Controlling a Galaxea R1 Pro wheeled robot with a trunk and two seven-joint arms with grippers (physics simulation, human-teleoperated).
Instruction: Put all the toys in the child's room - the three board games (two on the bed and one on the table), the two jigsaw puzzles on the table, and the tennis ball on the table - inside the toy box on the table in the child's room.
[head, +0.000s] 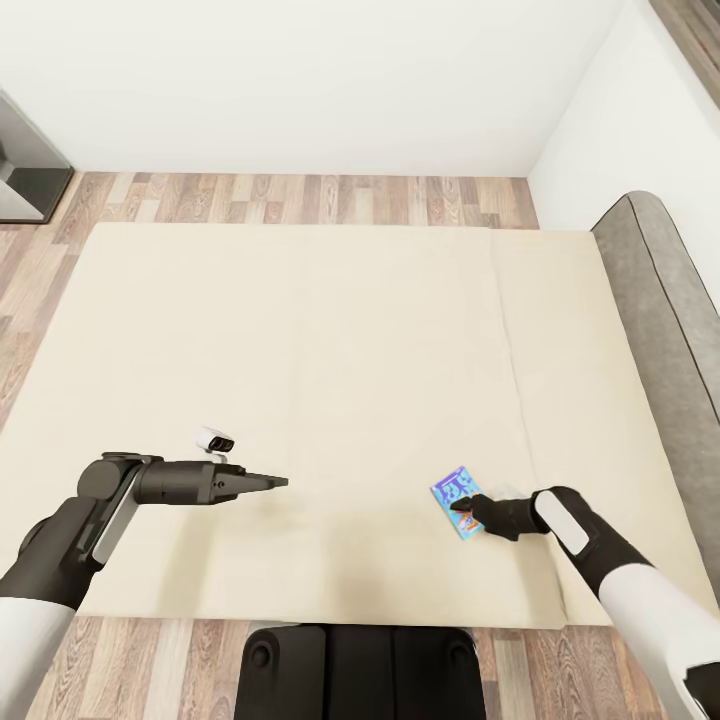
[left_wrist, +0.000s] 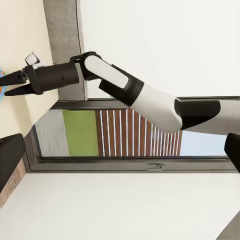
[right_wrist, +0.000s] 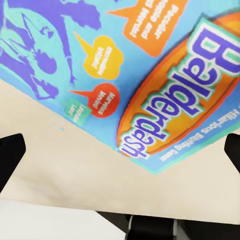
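Observation:
A small blue board game (head: 454, 493) printed "Balderdash" lies flat on the beige bed (head: 300, 330), near its front right. My right gripper (head: 461, 505) hovers just over the game's near edge, open. In the right wrist view the game (right_wrist: 130, 70) lies close below, with the fingertips (right_wrist: 10, 160) spread wide to either side of it. The left wrist view also shows that gripper (left_wrist: 7, 84) with its fingers apart. My left gripper (head: 281, 482) hangs over the bare mattress further left, open and holding nothing.
A grey headboard (head: 665, 300) runs along the bed's right side. Wood floor (head: 300, 198) borders the far side below a white wall. A dark grey piece of furniture (head: 25, 170) stands at the far left. My base (head: 360, 670) is against the bed's near edge.

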